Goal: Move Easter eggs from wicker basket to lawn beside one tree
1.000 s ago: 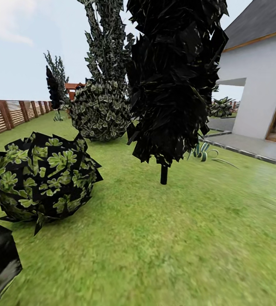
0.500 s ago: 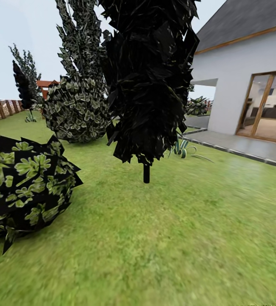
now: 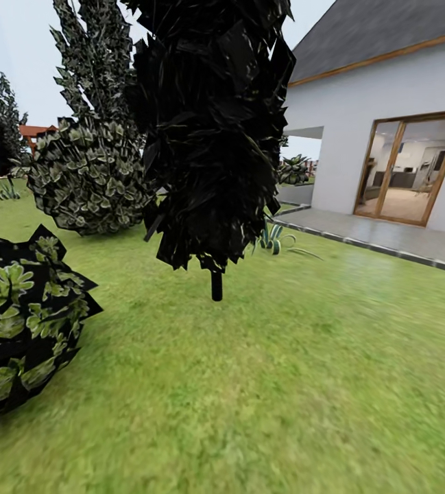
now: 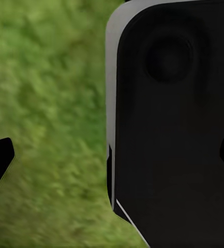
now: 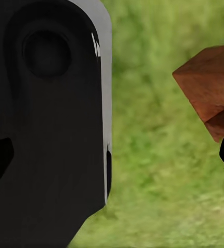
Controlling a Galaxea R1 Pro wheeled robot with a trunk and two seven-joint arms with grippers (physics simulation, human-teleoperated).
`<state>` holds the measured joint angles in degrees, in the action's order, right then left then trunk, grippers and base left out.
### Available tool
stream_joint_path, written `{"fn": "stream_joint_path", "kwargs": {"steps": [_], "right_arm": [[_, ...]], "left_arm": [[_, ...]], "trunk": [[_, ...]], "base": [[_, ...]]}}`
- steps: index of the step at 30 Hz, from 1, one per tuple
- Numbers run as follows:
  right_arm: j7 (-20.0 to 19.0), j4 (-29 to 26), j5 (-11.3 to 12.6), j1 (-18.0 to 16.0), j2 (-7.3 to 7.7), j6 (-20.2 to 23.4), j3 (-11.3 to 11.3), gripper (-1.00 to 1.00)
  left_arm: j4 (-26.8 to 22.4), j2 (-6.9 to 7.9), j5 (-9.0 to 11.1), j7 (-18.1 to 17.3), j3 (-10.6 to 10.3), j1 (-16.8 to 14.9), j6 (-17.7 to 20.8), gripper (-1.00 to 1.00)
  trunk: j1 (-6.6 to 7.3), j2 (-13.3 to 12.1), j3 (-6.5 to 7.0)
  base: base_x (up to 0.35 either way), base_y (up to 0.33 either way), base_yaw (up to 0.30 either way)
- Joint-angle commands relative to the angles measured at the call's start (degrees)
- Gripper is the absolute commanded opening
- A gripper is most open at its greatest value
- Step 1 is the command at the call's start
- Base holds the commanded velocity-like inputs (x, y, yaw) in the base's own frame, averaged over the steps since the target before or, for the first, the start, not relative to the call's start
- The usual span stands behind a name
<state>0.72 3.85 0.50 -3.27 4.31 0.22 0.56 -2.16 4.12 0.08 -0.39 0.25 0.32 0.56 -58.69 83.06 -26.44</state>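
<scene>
Lawn (image 3: 304,384) spreads around the all-black tree (image 3: 212,123); leafy bush (image 3: 16,322) sits left of it, white house (image 3: 387,130) right. Left gripper (image 4: 112,155) and right gripper (image 5: 114,155) fingertips stand spread, empty, over grass.

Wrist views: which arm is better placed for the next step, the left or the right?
Right, but only tentatively. A brown faceted object sits close to one fingertip of the open right gripper; I cannot tell whether it is the basket. The open left gripper has just lawn beyond it.
</scene>
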Motion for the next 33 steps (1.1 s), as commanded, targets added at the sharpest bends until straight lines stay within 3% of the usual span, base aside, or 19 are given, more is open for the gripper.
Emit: {"fn": "stream_joint_path", "kwargs": {"steps": [1,7,20,33], "right_arm": [[0.07,0.11,-0.04,-0.07,0.0,0.03,0.16,1.0],[0.07,0.11,-0.17,-0.07,0.0,-0.01,0.22,1.0],[0.07,0.11,0.12,-0.07,0.0,-0.01,-0.03,1.0],[0.07,0.11,-0.22,-0.07,0.0,0.0,0.3,1.0]], "left_arm": [[-0.12,0.01,0.01,-0.04,0.02,0.03,0.06,1.0],[-0.12,0.01,0.01,-0.04,0.03,0.03,0.06,1.0],[-0.12,0.01,0.01,-0.01,0.03,0.03,0.06,1.0],[-0.12,0.01,0.01,-0.01,0.04,0.03,0.06,1.0]], "trunk": [[-0.03,0.02,-0.05],[-0.03,0.02,-0.12],[-0.03,0.02,-0.9],[-0.03,0.02,-1.03]], "base": [[0.333,0.0,-0.015],[0.333,0.0,-0.044],[0.333,0.0,-0.198],[0.333,0.0,-0.037]]}}
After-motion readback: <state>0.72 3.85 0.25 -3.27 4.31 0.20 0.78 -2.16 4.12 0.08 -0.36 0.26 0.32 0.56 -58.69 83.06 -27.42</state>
